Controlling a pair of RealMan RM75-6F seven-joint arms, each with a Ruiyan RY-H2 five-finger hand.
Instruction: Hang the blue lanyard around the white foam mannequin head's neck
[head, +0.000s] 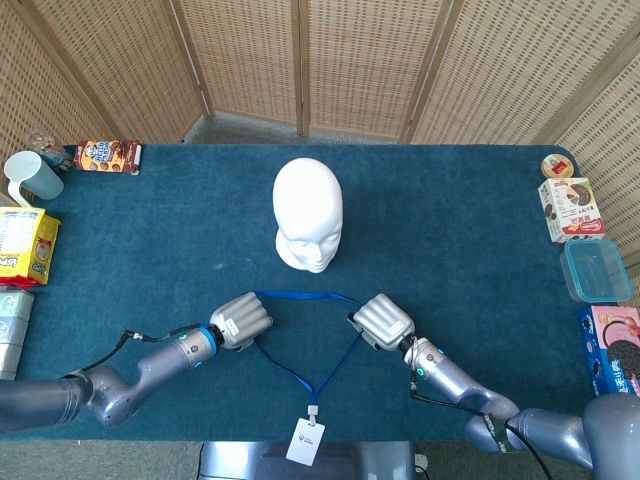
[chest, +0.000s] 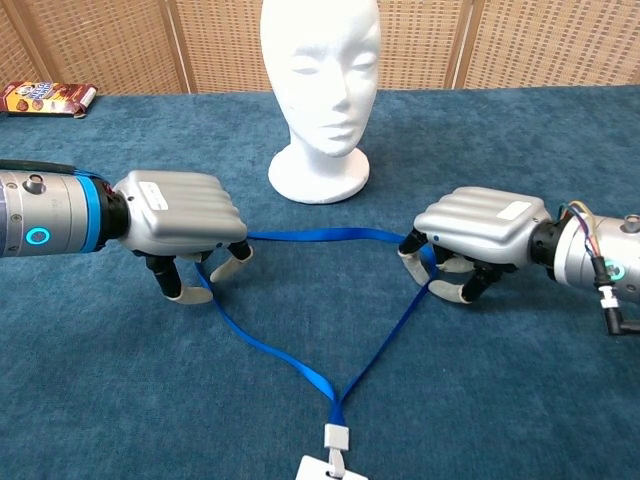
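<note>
While the blue lanyard (chest: 300, 238) lies on the teal table (head: 450, 230) near its front edge, you have it spread into a triangle: one strap runs level between your two hands, and two straps slant down to meet at a white clip (chest: 334, 438) with a white badge (head: 305, 441) at the front edge. Your left hand (chest: 180, 215) sits knuckles up over the left corner of that triangle, fingers curled down with the tips at the cloth; the strap passes under them, but you cannot tell from either view whether they actually pinch it. Your right hand (chest: 475, 238) is knuckles up over the right corner, fingers curled around the strap, which bends sharply there, so it looks held.

Just behind the level strap, at the table's middle, the white foam mannequin head (chest: 320, 90) stands upright, face toward you, apart from the lanyard.

Along the left edge you have a blue cup (head: 30, 176), a cookie packet (head: 108, 156) and a yellow box (head: 25, 243). Along the right edge sit cookie boxes (head: 570, 208) and a clear lidded container (head: 596, 270).
</note>
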